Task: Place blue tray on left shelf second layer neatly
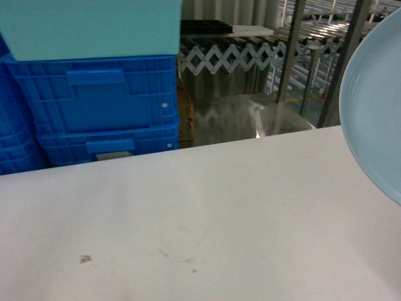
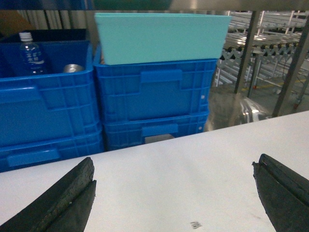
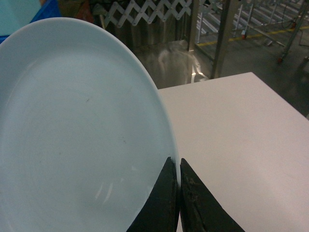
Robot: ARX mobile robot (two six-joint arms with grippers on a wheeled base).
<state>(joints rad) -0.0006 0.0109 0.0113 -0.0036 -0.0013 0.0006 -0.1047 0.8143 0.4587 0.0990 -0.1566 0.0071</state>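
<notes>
Pinching the tray (image 3: 82, 130) rim, right gripper (image 3: 179, 193) holds it tilted above the table (image 1: 207, 213) right edge, left gripper (image 2: 174, 193) spread wide over the table, blue crates (image 2: 149, 96) behind.

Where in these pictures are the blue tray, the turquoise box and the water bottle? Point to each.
blue tray (image 3: 72, 135): right wrist view, on its inner face.
turquoise box (image 2: 161, 38): left wrist view, on its front wall.
water bottle (image 2: 31, 55): left wrist view, on its label.

Dim, bluish, perhaps slightly soft
</notes>
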